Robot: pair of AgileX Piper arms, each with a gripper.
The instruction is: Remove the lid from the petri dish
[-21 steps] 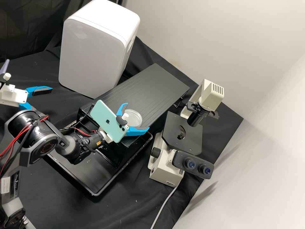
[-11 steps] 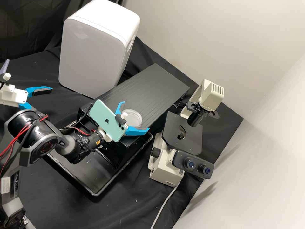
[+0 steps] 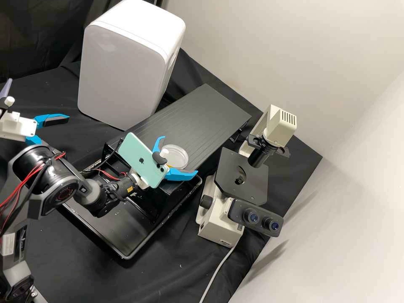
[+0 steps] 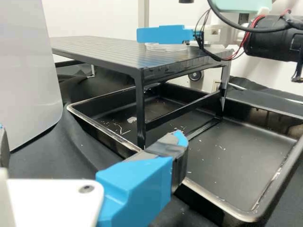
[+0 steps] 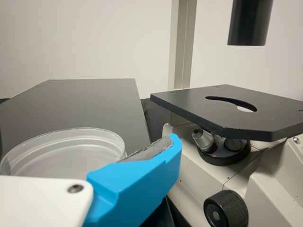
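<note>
Straddling the petri dish (image 3: 180, 159) at the near end of the black ridged platform (image 3: 202, 113), the right gripper (image 3: 177, 155) is spread wide, one finger just beside each side of the rim. The left gripper (image 3: 48, 129), also spread, sits far left.

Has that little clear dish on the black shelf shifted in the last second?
No. The petri dish sits at the same spot on the black rack, no nearer the microscope.
</note>
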